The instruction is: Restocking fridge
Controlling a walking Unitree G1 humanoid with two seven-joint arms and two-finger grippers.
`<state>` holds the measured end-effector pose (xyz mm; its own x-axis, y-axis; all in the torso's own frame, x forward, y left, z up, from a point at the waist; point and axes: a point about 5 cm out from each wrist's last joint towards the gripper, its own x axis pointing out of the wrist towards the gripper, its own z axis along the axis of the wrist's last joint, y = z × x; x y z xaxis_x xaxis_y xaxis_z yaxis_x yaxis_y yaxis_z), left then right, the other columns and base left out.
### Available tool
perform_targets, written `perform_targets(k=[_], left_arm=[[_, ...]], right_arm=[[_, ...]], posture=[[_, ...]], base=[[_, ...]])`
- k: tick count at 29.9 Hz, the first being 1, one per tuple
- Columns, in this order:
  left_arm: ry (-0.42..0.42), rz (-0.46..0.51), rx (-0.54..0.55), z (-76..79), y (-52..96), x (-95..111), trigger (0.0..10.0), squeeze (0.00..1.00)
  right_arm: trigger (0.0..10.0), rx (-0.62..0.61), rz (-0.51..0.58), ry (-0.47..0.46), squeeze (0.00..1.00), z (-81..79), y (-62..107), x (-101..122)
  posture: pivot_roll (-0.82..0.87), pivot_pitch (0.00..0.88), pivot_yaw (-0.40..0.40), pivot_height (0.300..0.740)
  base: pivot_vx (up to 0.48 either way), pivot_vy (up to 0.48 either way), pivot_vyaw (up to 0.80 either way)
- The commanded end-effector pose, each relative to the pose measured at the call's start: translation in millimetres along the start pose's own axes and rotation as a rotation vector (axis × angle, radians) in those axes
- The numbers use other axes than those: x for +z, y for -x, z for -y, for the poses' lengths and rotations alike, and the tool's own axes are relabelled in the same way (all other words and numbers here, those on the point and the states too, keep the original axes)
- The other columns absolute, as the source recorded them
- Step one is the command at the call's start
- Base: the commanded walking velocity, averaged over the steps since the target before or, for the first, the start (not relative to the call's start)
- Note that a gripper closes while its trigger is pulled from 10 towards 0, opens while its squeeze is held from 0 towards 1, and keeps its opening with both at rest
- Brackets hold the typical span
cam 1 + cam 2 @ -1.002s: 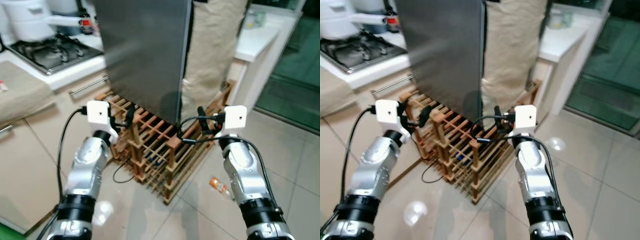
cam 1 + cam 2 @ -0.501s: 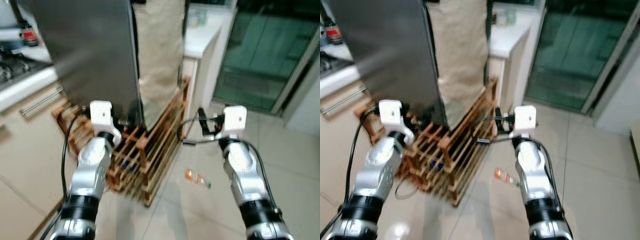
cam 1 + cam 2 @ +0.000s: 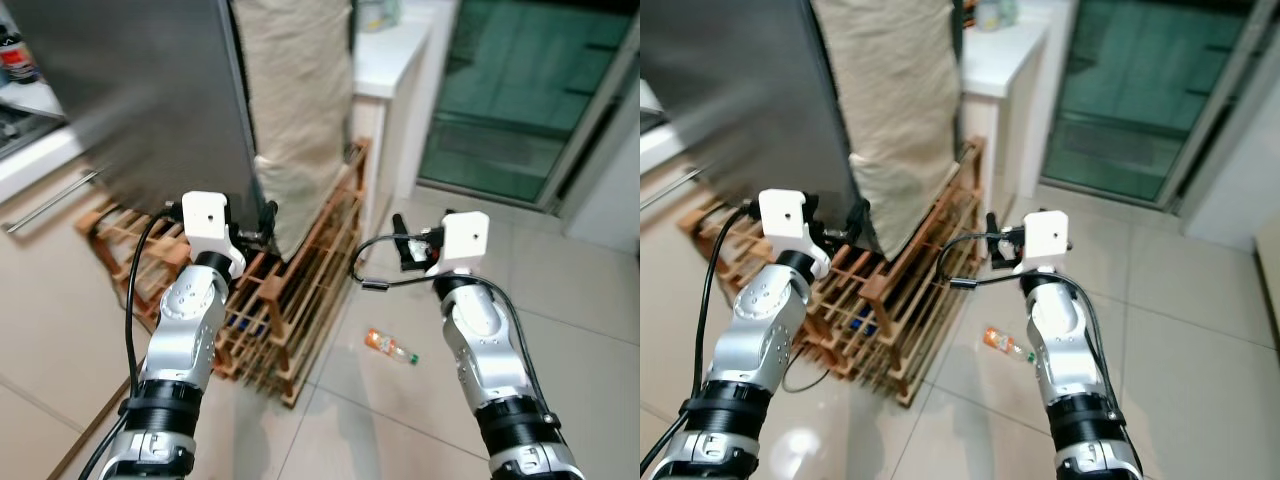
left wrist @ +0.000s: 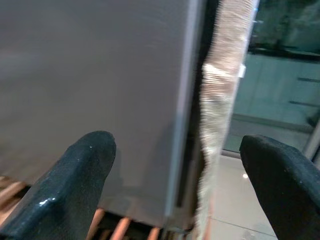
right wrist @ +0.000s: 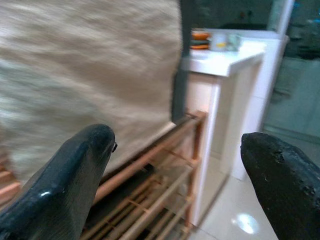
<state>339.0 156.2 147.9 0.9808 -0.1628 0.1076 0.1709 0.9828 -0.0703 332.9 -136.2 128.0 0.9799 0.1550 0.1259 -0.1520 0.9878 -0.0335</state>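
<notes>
1. Facing a tall grey metal fridge [image 3: 150,90] with a beige cloth cover [image 3: 295,90] hanging beside it; both stand on a low slatted wooden rack [image 3: 300,300].
2. Left gripper [image 4: 175,175] is released, fingers wide apart, raised close to the fridge's grey side.
3. Right gripper [image 5: 175,175] is released too, empty, held over the tiled floor [image 3: 580,330].
4. Small orange-labelled bottle [image 3: 390,346] lies on the floor, near the rack, between the two arms.
5. White worktop [image 3: 390,60] stands behind the cover.

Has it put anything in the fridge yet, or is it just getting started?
Just starting, it seems. Nothing looks stocked: the grey fridge door is shut. In hand: nothing, since the left claw and right claw are both open and empty. Still left: a small bottle lies on the floor tiles, unpicked.
</notes>
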Motion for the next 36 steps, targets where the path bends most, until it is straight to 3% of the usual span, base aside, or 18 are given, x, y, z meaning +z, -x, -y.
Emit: perform_targets(k=[1, 18, 22, 36], left_arm=[[-0.015, 0.02, 0.008, -1.3, -0.9, 5.6, 10.0, 0.0], [-0.018, 0.024, 0.019, -1.4, -1.6, 6.5, 10.0, 0.0], [0.01, 0.125, 0.021, 7.4, -2.9, 35.0, 10.0, 0.0], [-0.023, 0.045, -0.012, 10.0, 4.6, 18.3, 10.0, 0.0]], right_arm=[[10.0, -0.003, 0.004, 0.003, 0.0, 2.0, 0.1, 0.2], [10.0, 0.001, 0.008, 0.004, 0.0, 1.5, -0.7, 0.8], [10.0, 0.042, 0.043, 0.026, 0.0, -2.0, -2.1, 9.1], [10.0, 0.052, 0.016, 0.015, 0.0, -5.2, -4.1, 6.1]], posture=[[-0.09, 0.0, 0.052, 0.74], [-0.09, 0.0, 0.049, 0.74], [-0.1, 0.0, 0.043, 0.74], [-0.09, 0.0, 0.042, 0.74]], base=[[0.0, 0.0, 0.0], [0.0, 0.0, 0.0], [0.0, 0.0, 0.0], [0.0, 0.0, 0.0]])
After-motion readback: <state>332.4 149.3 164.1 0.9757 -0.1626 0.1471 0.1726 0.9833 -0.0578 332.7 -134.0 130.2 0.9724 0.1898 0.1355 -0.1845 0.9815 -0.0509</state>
